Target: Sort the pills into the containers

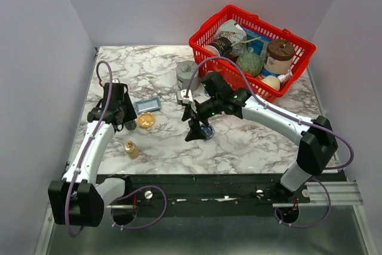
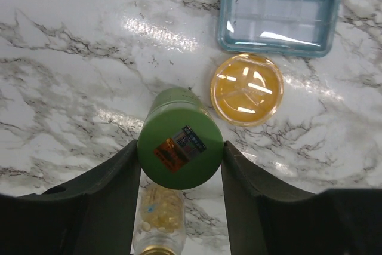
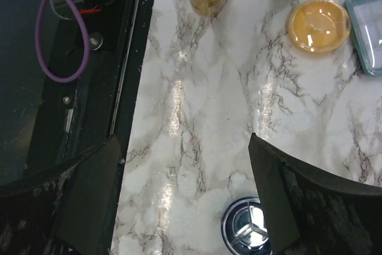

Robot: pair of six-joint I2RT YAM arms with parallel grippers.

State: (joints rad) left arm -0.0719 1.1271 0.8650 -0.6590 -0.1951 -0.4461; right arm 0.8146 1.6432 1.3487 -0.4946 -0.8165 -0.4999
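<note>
Marble worktop (image 1: 239, 147), 2 arms, 2 dishes.
Left tool (image 2: 179, 150) clenched on green bottle (image 2: 179, 129). Right tool (image 3: 185, 147) released, hanging over worktop, with dark blue dish (image 3: 249, 236) beside 1 finger. Orange dish (image 2: 246, 89) lies near green bottle.

Bright, even light from overhead: white glare streaks across the glossy marble table (image 2: 71, 88) in both wrist views, hot spots on the orange dish (image 2: 246, 89). Green bottle (image 2: 179, 147) up close, label soft. Right wrist view's fingers (image 3: 89, 201) dark and blurred — top view crisp, shadows short, faint.
</note>
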